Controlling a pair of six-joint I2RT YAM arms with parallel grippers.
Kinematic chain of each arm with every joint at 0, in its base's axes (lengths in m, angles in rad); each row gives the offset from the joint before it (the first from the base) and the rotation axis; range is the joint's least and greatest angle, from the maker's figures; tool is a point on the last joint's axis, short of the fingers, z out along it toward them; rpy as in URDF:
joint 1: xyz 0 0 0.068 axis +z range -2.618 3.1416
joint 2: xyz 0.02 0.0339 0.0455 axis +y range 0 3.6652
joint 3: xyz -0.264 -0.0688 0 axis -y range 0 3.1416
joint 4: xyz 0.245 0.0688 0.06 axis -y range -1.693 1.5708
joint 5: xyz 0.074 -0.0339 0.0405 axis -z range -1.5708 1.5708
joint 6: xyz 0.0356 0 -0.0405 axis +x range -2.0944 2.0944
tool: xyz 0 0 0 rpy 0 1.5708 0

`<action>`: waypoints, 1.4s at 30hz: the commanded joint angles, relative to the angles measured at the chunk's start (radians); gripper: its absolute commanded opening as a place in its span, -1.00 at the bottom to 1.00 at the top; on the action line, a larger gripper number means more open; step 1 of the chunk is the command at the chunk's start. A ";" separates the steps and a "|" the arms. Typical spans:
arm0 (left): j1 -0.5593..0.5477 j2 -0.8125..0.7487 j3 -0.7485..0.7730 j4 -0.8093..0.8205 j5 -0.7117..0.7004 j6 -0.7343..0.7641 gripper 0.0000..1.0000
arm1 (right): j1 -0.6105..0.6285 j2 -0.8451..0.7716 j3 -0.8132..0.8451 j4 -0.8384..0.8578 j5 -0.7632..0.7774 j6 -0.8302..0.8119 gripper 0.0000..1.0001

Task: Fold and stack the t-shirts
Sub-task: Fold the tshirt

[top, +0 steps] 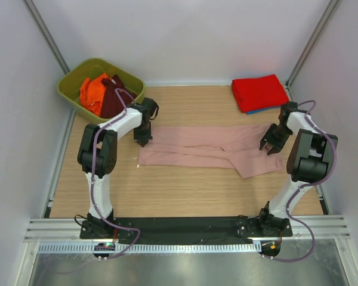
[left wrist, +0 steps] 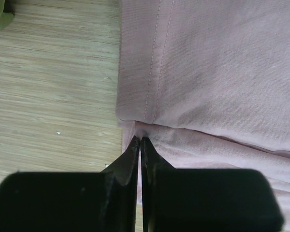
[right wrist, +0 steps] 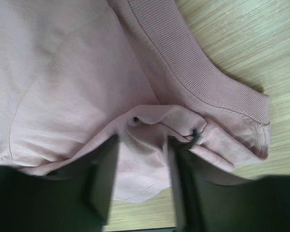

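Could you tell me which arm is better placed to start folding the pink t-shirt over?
Left. The left gripper is shut on the hem edge of the pink t-shirt, seemingly pinching it, ready to lift. The right gripper straddles bunched cloth near the collar, but its jaws stand apart.

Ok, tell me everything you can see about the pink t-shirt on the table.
The pink t-shirt is soft dusty-pink knit, folded lengthwise into a long band lying flat across the wooden table, a flap jutting toward the near right. It has a ribbed collar and a double-stitched hem. The left gripper is shut on its hem end; the right gripper stands open astride bunched cloth by the collar.
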 commanded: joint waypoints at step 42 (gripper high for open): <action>-0.022 -0.837 -0.571 -0.294 0.199 -0.270 -0.99 | 0.026 -0.546 -0.196 -0.490 0.150 0.126 -0.98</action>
